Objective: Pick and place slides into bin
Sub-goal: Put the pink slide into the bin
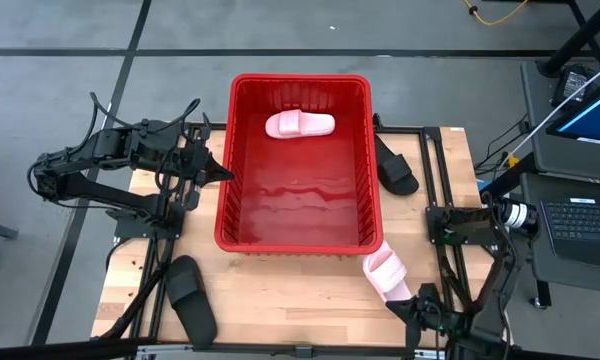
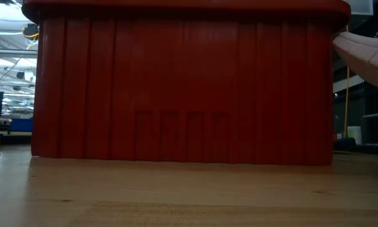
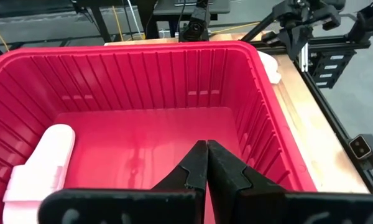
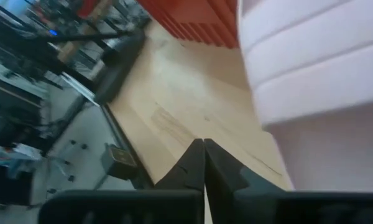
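- Left gripper (image 1: 223, 175): fingers pressed together on nothing, tip at the bin's (image 1: 227, 165) 9 o'clock rim. Its wrist view looks over that wall at the red floor. Judged parked clear of the opening so the other arm has room.
- Black slide (image 1: 192, 297) at the table's (image 1: 290, 290) 7 o'clock, well apart from the bin, untouched. Nearest the left arm, so likely that arm's job.
- Bin sits mid-table, long axis 12 to 6. Low view shows its ribbed wall standing flat on the wood.
- Pink slide (image 1: 300, 125) inside the bin at its 12 o'clock end, lying flat, sole down. One of four is in.
- Second pink slide (image 1: 387, 273) on the table at the bin's 5 o'clock corner, touching or just beside the wall; cannot tell which. In the low view its edge appears raised beside the bin's rim, so it may be tilted against the corner.
- Right gripper (image 4: 204, 163): clenched, empty, fingertips well above the table near this pink slide, which takes up the right side of its wrist view. In the high view the arm sits at the table's 5 o'clock. Judged lined up for this slide; jaws must part first.
- Second black slide (image 1: 395, 168) at the bin's 3 o'clock, just beside the wall, on the right arm's side.
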You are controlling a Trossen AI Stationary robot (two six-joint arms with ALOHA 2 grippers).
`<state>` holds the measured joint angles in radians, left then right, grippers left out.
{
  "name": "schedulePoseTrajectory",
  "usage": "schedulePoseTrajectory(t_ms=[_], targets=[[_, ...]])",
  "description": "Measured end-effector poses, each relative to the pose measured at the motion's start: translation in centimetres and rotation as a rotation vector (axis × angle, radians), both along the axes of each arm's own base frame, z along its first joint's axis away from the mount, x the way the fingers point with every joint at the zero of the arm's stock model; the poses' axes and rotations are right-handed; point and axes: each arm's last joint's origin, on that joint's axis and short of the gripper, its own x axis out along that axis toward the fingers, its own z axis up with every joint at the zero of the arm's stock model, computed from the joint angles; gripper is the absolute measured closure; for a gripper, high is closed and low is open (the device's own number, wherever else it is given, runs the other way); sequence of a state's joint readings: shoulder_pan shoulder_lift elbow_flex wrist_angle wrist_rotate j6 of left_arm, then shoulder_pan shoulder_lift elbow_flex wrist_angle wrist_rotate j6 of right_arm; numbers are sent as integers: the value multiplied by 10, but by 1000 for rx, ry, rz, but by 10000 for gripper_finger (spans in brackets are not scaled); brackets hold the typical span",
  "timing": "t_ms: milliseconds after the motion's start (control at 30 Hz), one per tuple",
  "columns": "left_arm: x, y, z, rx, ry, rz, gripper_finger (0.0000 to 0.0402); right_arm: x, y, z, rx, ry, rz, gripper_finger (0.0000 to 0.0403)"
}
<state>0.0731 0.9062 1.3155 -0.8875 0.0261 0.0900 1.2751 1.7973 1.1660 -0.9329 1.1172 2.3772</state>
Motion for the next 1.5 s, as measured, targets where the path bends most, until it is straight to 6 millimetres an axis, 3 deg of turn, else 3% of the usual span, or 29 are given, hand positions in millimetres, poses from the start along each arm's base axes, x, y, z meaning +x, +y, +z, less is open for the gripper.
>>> schedulePoseTrajectory(t_ms=[500,700,900,1500], targets=[[0,0,0,-1,0,1,400,7,5,-2,88,20,-5,390],[0,0,0,-4,0,2,396,12,5,-5,134,116,-15,389],[0,0,0,-24,-1,13,400,14,0,-6,66,173,0,385],[0,0,0,-89,-4,55,396,13,-2,-6,18,193,11,267]])
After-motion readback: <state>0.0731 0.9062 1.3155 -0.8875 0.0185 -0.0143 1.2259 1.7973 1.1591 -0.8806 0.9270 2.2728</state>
